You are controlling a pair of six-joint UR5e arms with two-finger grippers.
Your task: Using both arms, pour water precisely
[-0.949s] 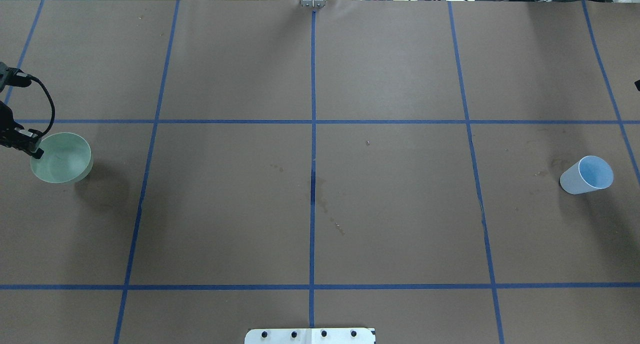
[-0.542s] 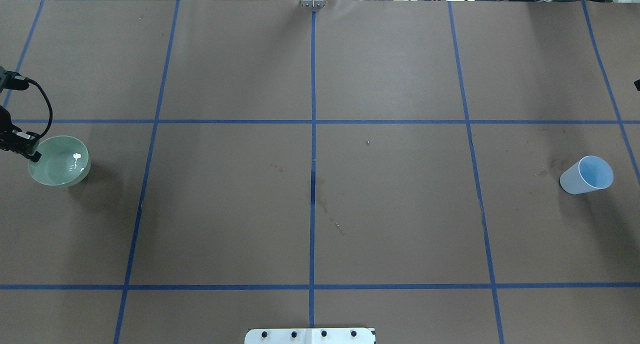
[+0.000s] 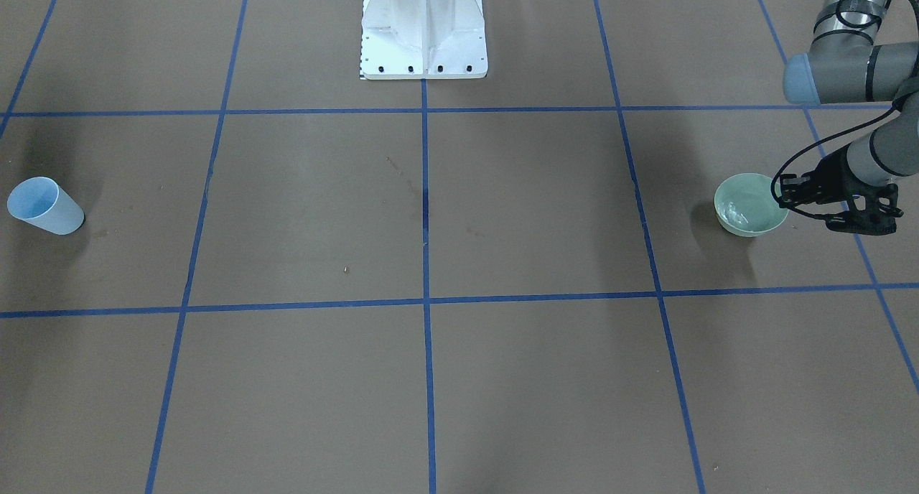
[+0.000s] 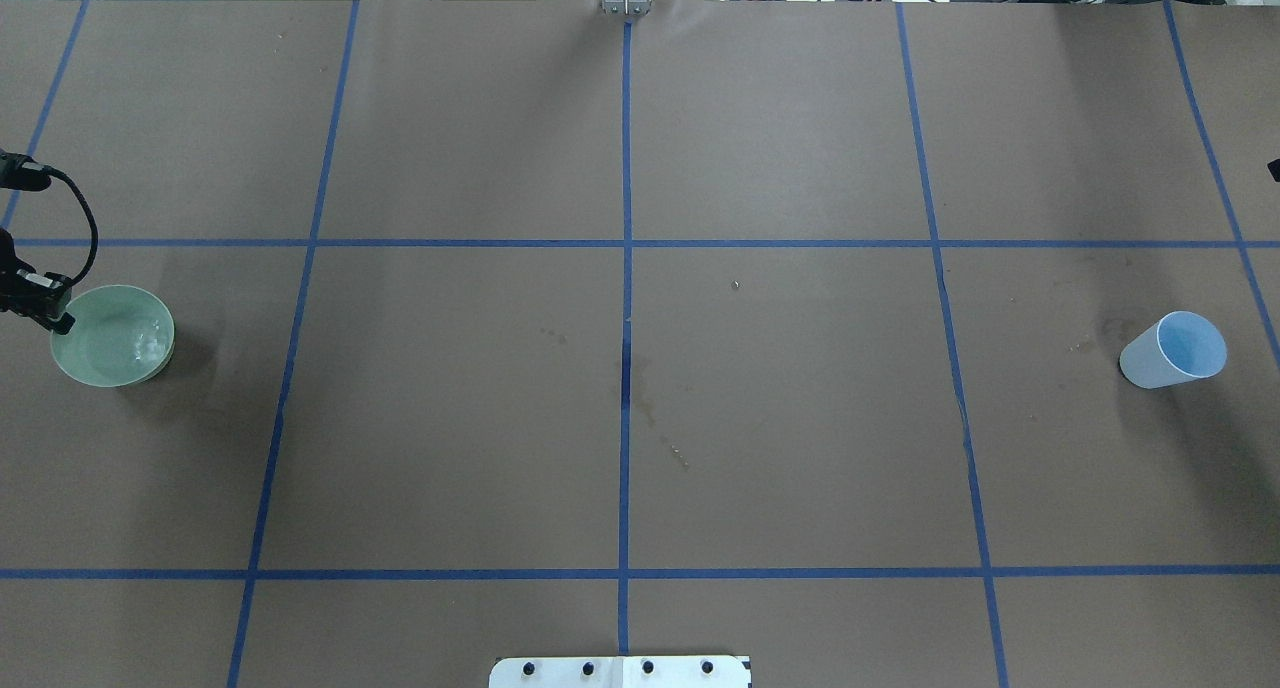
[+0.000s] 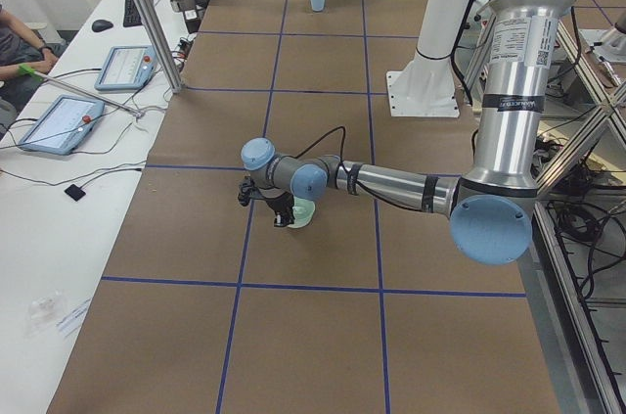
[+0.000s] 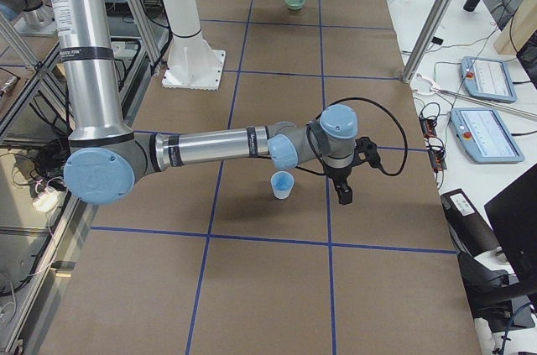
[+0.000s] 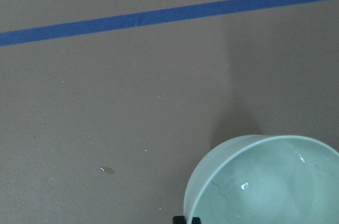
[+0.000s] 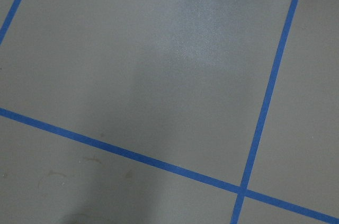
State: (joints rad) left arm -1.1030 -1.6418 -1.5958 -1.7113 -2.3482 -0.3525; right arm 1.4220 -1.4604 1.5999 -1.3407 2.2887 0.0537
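A pale green bowl (image 4: 112, 349) rests level on the brown table at the far left, with water (image 4: 149, 342) glinting inside it. My left gripper (image 4: 57, 317) is shut on the bowl's rim; the front-facing view shows that gripper (image 3: 787, 198) at the bowl (image 3: 747, 208). In the left wrist view the bowl (image 7: 265, 181) fills the lower right corner, its water (image 7: 244, 186) rippled. A light blue cup (image 4: 1172, 350) stands far right. My right gripper (image 6: 343, 193) hangs beside the cup (image 6: 282, 185), apart from it; it is wide open.
Blue tape lines divide the brown table into squares. The white pedestal (image 3: 423, 27) stands at the robot's side of the middle. Faint stains (image 4: 650, 408) mark the centre. A side desk with tablets (image 5: 59, 120) and a person's arm (image 5: 15, 52) lie beyond the table edge.
The bowl has come down from a raised, tilted pose to sit level and lower, shifted slightly left with my left gripper. The cup has not moved.
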